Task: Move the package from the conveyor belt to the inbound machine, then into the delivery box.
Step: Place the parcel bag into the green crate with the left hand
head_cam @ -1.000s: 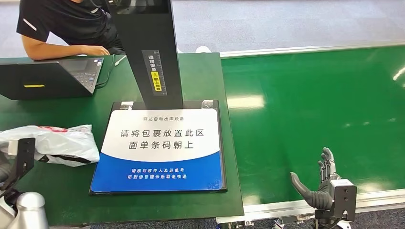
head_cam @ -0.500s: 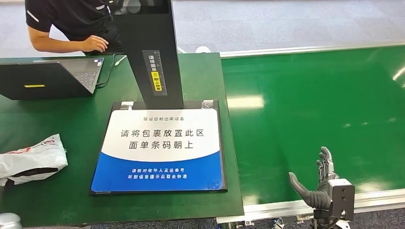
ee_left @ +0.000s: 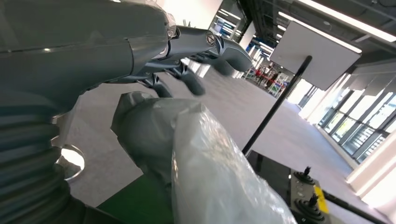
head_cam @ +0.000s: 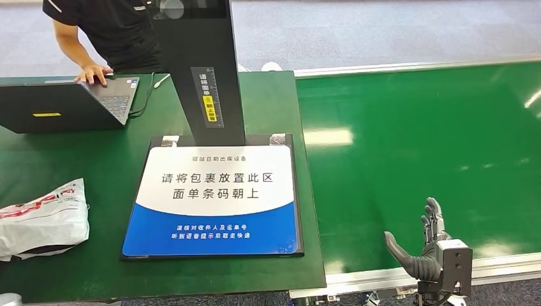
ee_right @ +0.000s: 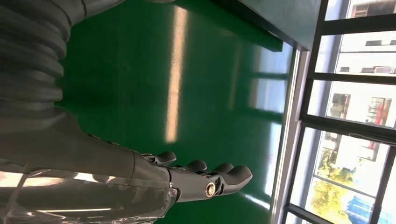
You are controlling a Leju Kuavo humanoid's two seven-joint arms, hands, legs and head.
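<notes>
The package (head_cam: pixel 41 220), a white plastic bag with red print, is tipped up at the left edge of the green table (head_cam: pixel 96 159) in the head view. In the left wrist view my left hand (ee_left: pixel 154 93) holds the package (ee_left: pixel 219 177), its thumb pressed into the plastic and its fingers (ee_left: pixel 205 46) stretched out above it. The inbound machine, a black column (head_cam: pixel 198 70) over a blue and white plate (head_cam: pixel 214 204), stands to the package's right with nothing on it. My right hand (head_cam: pixel 427 245) hovers open over the near edge of the green conveyor belt (head_cam: pixel 421 146), also seen as the right hand (ee_right: pixel 187 179).
An open laptop (head_cam: pixel 64 105) sits at the table's back left, with a person's hand (head_cam: pixel 92 73) on it. A cable (head_cam: pixel 150 89) runs beside the laptop. The conveyor's metal rail (head_cam: pixel 383 277) borders its near edge.
The package has slid left to the table's edge and tipped up, and my left arm has dropped out of the head view. The person's hand has moved onto the laptop. My right hand stays put.
</notes>
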